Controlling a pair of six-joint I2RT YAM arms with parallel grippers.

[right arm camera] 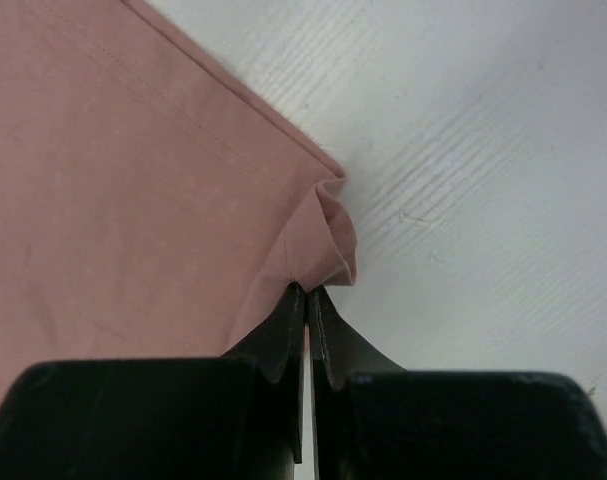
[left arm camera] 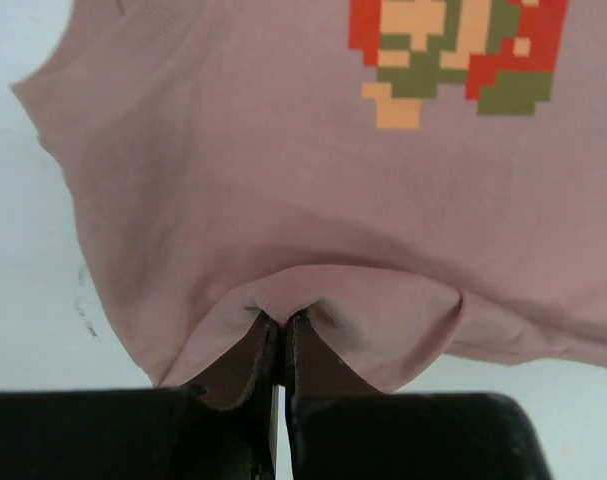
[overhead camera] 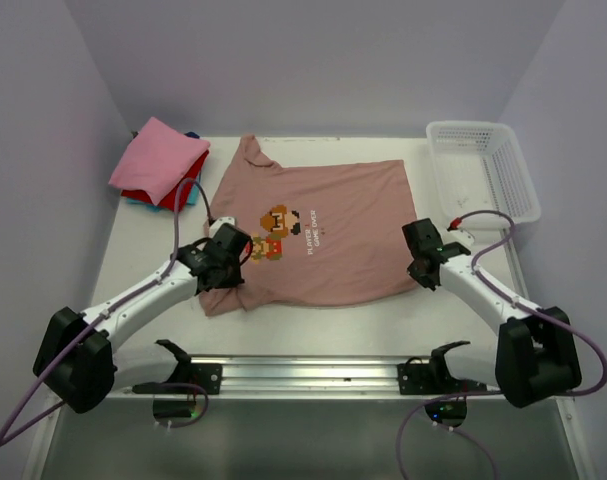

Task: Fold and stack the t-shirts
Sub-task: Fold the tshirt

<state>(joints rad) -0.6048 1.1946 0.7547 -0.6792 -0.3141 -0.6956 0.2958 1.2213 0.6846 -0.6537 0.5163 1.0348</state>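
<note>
One dusty-pink cloth t-shirt [overhead camera: 343, 215] is lying mid-counter [overhead camera: 133, 250], left end effector [left arm camera: 281, 322] and right end effector [right arm camera: 309, 292] each pinching its edge; three folded pink, red, blue shirts [overhead camera: 161, 165] sitting far-left.

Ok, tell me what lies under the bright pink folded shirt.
A red shirt shows beneath the bright pink shirt, with a blue edge below; their middles are covered.
</note>
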